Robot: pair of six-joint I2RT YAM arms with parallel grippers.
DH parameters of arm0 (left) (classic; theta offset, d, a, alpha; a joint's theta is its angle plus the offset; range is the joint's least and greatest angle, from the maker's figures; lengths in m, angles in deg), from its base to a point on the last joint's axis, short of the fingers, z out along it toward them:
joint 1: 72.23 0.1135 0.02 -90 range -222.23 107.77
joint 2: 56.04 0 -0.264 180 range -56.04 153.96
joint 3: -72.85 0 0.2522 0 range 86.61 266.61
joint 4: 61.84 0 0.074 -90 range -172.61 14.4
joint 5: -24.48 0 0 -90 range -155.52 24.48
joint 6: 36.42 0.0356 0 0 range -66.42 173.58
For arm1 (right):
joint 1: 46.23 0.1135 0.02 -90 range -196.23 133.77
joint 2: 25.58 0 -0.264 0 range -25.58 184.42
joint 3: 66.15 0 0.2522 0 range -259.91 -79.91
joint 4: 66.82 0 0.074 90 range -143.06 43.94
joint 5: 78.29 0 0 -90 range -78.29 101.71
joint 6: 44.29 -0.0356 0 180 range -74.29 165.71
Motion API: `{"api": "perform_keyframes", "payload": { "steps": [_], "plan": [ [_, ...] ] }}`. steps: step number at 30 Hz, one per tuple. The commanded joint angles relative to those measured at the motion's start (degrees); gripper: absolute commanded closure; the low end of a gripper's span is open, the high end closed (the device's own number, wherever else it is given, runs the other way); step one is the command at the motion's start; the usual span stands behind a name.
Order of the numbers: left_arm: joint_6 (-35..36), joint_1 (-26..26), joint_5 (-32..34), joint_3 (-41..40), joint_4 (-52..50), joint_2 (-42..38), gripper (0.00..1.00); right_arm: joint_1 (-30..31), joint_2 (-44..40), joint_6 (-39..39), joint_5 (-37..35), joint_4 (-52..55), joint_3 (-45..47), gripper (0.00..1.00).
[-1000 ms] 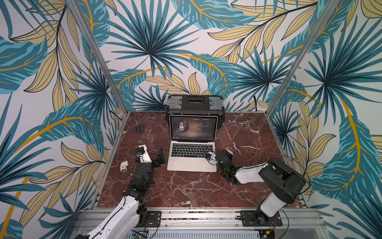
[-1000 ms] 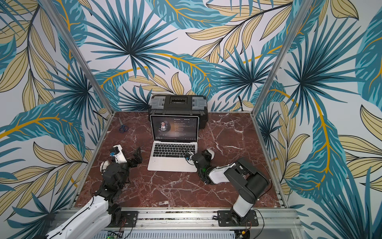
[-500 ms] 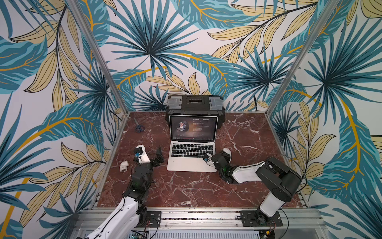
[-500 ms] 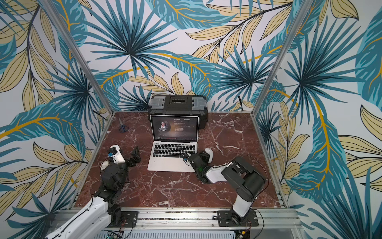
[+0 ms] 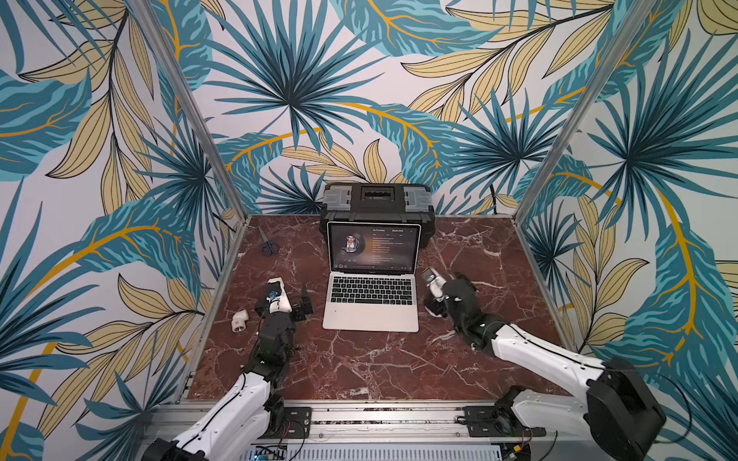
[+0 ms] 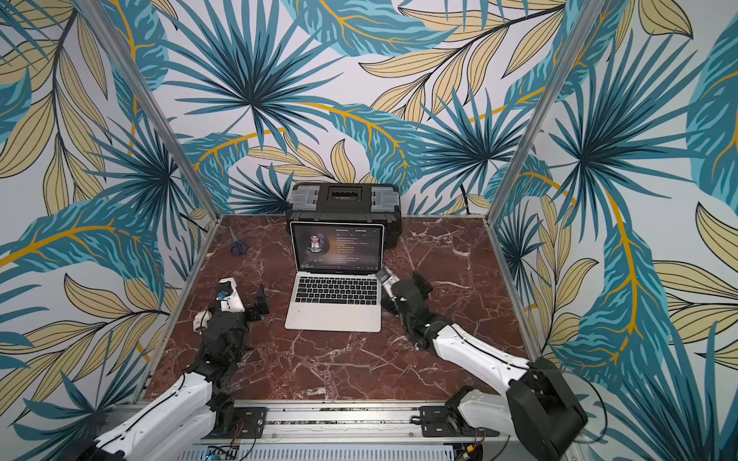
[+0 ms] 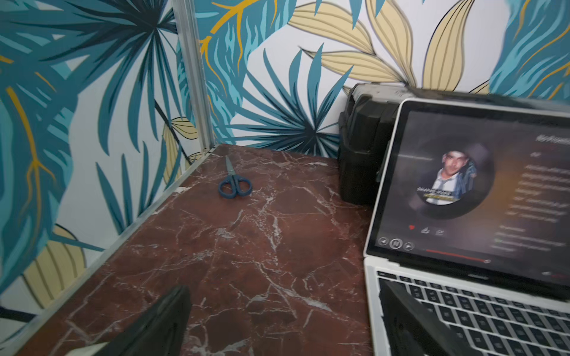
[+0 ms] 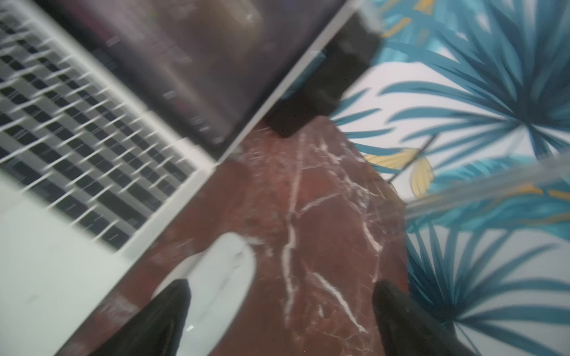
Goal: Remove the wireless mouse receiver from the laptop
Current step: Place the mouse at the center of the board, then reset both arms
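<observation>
The counter [image 5: 359,359] has open room in front of the laptop [image 5: 371,295] and out to each side rail; the black toolbox [image 5: 377,199] stands just behind its lid, so a hard push could jam it there. The left gripper [image 7: 285,288] hovers off the laptop's left edge and the right gripper [image 8: 280,288] off its right, both jaws wide apart and empty. One right finger overhangs the wireless mouse [image 8: 222,277], which a careless sweep would knock; the receiver is too small to make out

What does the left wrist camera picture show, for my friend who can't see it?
A silver laptop stands open on a red-brown marble table, its dark screen showing a music player, with a black toolbox behind it. Blue-handled scissors lie near the leafy wall, and the left gripper stands open close to the camera.
</observation>
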Motion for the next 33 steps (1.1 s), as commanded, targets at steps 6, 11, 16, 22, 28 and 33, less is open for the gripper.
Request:
{"api": "perform_keyframes", "payload": {
  "steps": [6, 11, 16, 22, 28, 33],
  "plan": [
    [15.23, 2.65, -5.83, 3.69, 27.21, 26.22, 0.0, -16.26, 3.16, -19.84, 7.16, -25.01, 14.35, 0.01],
    [12.58, 7.92, -14.57, 4.66, 31.88, 34.35, 0.0, -19.01, 10.95, -19.33, 9.23, -30.85, 11.29, 0.01],
    [11.75, 10.0, -19.92, 4.56, 32.5, 35.79, 0.0, -21.22, 24.01, -19.64, 12.63, -60.05, 18.88, 0.01],
    [10.32, 11.84, -20.98, 13.91, 15.02, 36.1, 0.0, -23.1, 20.23, -23.4, 13.86, -38.3, 10.62, 0.0],
    [9.03, 12.66, -20.34, 13.77, 15.54, 36.14, 0.0, -23.36, 20.59, -22.89, 14.24, -39.66, 11.1, 0.01],
    [9.23, 12.44, -20.5, 13.99, 15.27, 36.2, 0.0, -23.36, 20.4, -23.02, 14.37, -39.07, 11.02, 0.0]
  ]
}}
